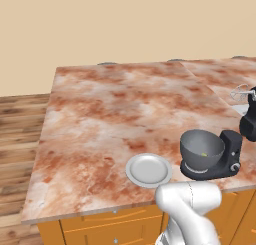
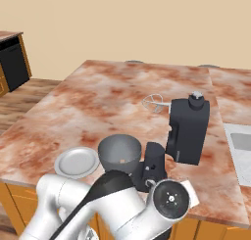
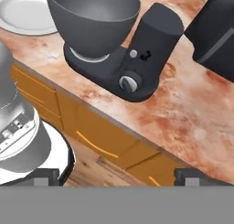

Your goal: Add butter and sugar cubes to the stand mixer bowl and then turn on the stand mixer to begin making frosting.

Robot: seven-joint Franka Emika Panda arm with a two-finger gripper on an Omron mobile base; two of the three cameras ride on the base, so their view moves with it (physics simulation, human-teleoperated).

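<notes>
stand mixer (image 3: 137, 58) at table (image 1: 110, 114) front edge, head tilted back, stand mixer bowl (image 1: 201, 150) seated on its base. butter (image 1: 204, 154) inside bowl; plate (image 1: 148, 170) just beside mixer. claw (image 3: 116, 176) wide, empty, near mixer knob (image 3: 129, 82).

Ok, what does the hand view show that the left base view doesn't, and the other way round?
Hand view: the open gripper. Left base view: the wire whisk, a yellowish bit inside the bowl. Both: the stand mixer, its bowl, side knob, plate and marble counter.
</notes>
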